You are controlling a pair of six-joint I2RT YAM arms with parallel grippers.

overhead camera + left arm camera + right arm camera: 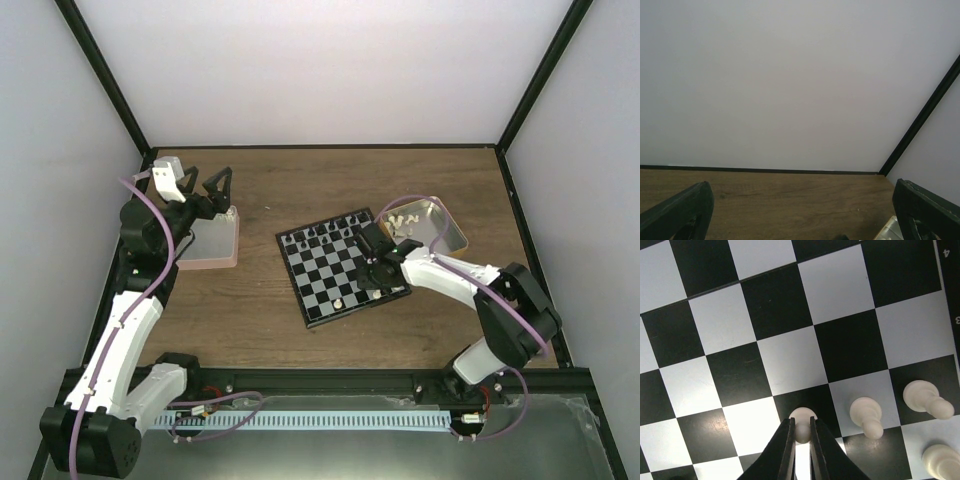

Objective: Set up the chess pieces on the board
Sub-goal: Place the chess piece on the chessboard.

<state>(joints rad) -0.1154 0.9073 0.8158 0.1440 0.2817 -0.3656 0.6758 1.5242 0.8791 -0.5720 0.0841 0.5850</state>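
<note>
Tiny cream-white plastic pawn (803, 414), pinched in the right tool (801, 422), sits low over a black square near the edge of the small black-and-grey checked chessboard (765, 310).
It looks light, rigid and slick, apt to twist or tip. The narrow neck under its round head seems the surest hold. Two more cream pawns (866, 415) stand just beside it; the left tool (207, 188) hangs spread, well apart from the chessboard.

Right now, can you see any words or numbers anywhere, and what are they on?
"4": on the black rim of the chessboard, in the right wrist view, turned sideways.
"3": on the same rim, further along, partly cut off by the picture's edge.
From above, anything printed on the rim is too small to read.
No other writing shows.
</note>
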